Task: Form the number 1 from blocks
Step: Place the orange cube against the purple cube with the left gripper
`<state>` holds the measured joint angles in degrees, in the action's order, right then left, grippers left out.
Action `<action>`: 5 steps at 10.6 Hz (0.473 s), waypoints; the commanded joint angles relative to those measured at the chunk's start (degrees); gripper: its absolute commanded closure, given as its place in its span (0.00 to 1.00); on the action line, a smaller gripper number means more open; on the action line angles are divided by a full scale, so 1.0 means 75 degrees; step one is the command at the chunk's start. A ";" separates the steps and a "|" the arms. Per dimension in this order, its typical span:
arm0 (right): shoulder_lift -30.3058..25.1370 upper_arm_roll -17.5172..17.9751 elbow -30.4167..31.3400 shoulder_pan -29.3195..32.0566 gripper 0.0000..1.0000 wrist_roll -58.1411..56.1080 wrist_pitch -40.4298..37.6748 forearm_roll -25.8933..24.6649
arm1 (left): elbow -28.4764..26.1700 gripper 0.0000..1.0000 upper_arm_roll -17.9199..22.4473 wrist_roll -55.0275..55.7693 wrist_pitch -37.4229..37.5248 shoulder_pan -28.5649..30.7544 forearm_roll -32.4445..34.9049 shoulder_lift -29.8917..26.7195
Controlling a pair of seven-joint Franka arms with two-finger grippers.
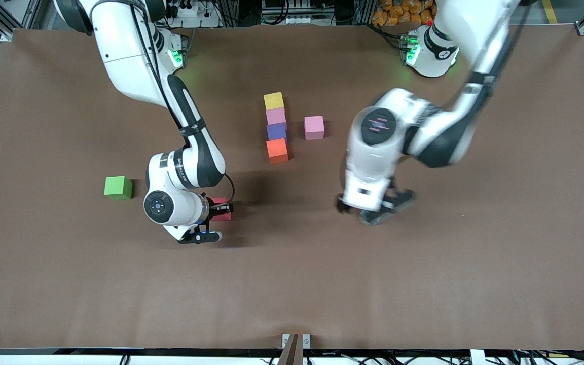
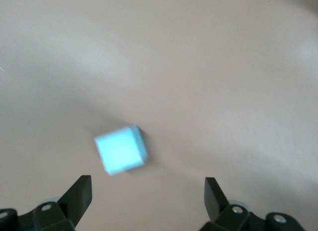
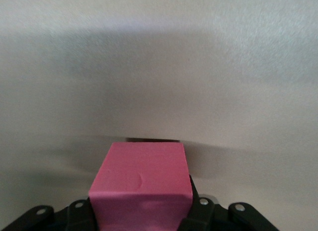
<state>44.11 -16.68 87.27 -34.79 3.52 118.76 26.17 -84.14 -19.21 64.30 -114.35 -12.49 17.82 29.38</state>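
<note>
- Green block (image 1: pixel 118 187) is seen alone on the desk (image 1: pixel 292 284), toward the right arm's end.
- The red block (image 1: pixel 222 209) is gripped on the desk by the right gripper (image 1: pixel 219 208), fingers pressed on it.
- Yellow (image 1: pixel 273 100), pink (image 1: pixel 276 116), purple (image 1: pixel 276 131) and orange (image 1: pixel 277 150) blocks are lined up touching; a second pink block (image 1: pixel 314 127) lies just beside.
- The left gripper (image 2: pixel 149 196) is held over the light blue block (image 2: pixel 120 149), fingers wide.

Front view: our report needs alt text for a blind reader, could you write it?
The right gripper is shut on a red block on a brown table, beside a green block. Yellow, pink, purple and orange blocks form a line.
</note>
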 commanded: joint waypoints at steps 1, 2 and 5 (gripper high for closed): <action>-0.0081 -0.0644 -0.0152 -0.0831 0.56 0.0594 -0.0259 0.0166 | -0.0243 0.00 -0.0122 -0.0951 0.0199 0.0934 -0.0266 -0.0518; -0.0081 -0.0855 -0.0245 -0.1217 0.56 0.1039 -0.0283 0.0155 | -0.0266 0.00 -0.0122 -0.1733 0.0513 0.1275 -0.0487 -0.0624; -0.0151 -0.1126 -0.0667 -0.1713 0.55 0.1500 -0.0937 0.0108 | -0.0383 0.00 -0.0133 -0.4147 0.1918 0.2027 -0.1131 -0.1138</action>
<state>43.70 -23.71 83.76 -47.15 14.03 114.93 26.31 -84.29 -19.47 40.48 -103.40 0.22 11.92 24.82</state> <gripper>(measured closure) 0.388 0.000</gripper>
